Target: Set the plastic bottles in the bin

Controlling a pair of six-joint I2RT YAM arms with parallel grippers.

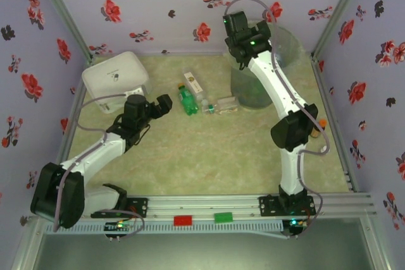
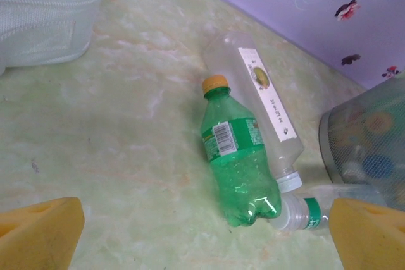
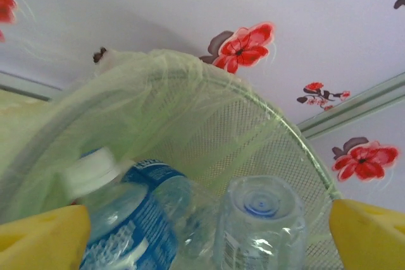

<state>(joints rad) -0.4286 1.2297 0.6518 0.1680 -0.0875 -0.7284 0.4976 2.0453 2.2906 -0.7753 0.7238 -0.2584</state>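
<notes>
Green plastic is showing at mid-bench, where a green bottle (image 2: 234, 156) with a yellow-orange cap is lying on its side on the pale marbled bench (image 2: 126, 156). It is touching a long clear bottle (image 2: 256, 86) with a white label, which is lying alongside it. A small clear bottle (image 2: 302, 212) with a white cap is resting against the green one's base. The left gripper (image 2: 202, 235) is hovering low just short of this cluster, its yellow pads (image 2: 38, 235) spread wide apart and holding nothing. A white box (image 2: 44, 17) is sitting well off to its left. The bin (image 1: 253, 90), a translucent grey-green basket, is standing at the far right of the bench near the flowered wall (image 1: 158, 4), with bottles already showing through its mesh. The right gripper (image 3: 202, 232) is hanging over the bin's mouth, jaws gaping wide and gripping nothing. Between its pads, inside the rim, a blue-labelled bottle (image 3: 136, 219) and an upturned clear bottle (image 3: 259, 219) are lying loose. The blue-labelled one is blurred, and whether it is brushing a pad I cannot tell.
</notes>
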